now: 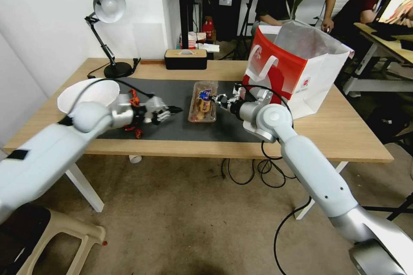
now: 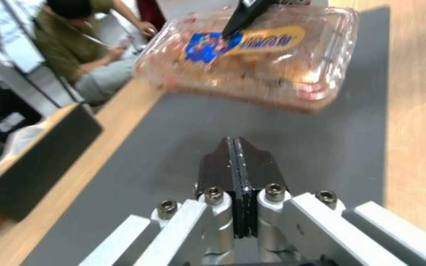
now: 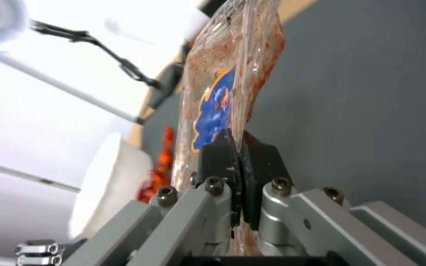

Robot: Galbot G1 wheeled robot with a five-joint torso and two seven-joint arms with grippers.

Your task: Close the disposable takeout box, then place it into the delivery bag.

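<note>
In the air above the dark mat [image 1: 172, 131] in the middle of the table [image 1: 344, 137], I see the disposable takeout box [image 1: 203, 102]. Its lid is down now. The delivery bag [image 1: 297, 66] stands just beside it, at about two o'clock from the box, with its mouth open.

My right gripper [image 1: 220, 99] sits at the box's three o'clock edge. In the right wrist view its pads are pinched tight on the thin rim of the box. My left gripper [image 1: 174, 110] is moving fast at nine o'clock, near the box but not touching it. Its two pads are pressed flat together with nothing between them.

I think the box is light, since it is thin clear plastic. It looks bendy and a bit slippery, and it could pop open or crack if I squeeze hard. The rim seems the best place to hold, because the middle would cave in. I would keep it flat so the food stays put.
</note>
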